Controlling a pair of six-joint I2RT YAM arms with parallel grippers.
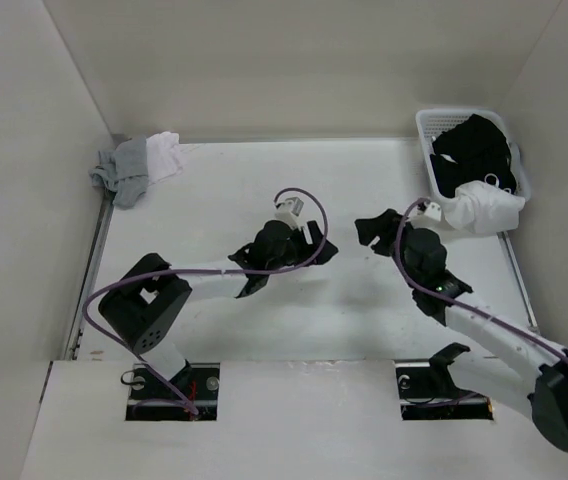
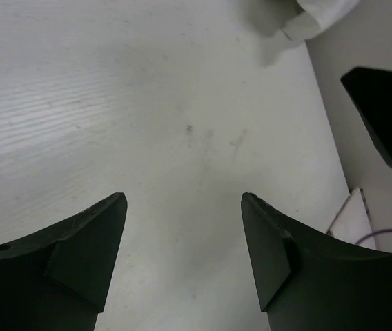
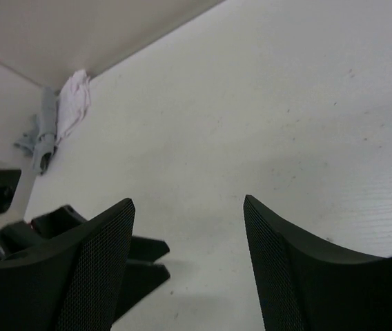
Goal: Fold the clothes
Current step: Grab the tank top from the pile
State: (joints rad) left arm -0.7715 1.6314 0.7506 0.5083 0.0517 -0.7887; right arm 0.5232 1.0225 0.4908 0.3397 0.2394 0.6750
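The right gripper [image 3: 188,201] hangs with jaws apart over the white table [image 3: 265,117], a grey and white garment pile [image 3: 61,114] far left against the wall [image 3: 79,27]

White garment [image 1: 486,207] hangs over the rim in front of black clothes [image 1: 474,150] in the basket [image 1: 424,122], its straps too small to tell; the right arm's base [image 1: 566,396] is in frame.

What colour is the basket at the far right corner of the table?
The basket is white; the top external view shows it best.

White table [image 1: 364,310] boxed in by plain off-white walls [image 1: 294,60].
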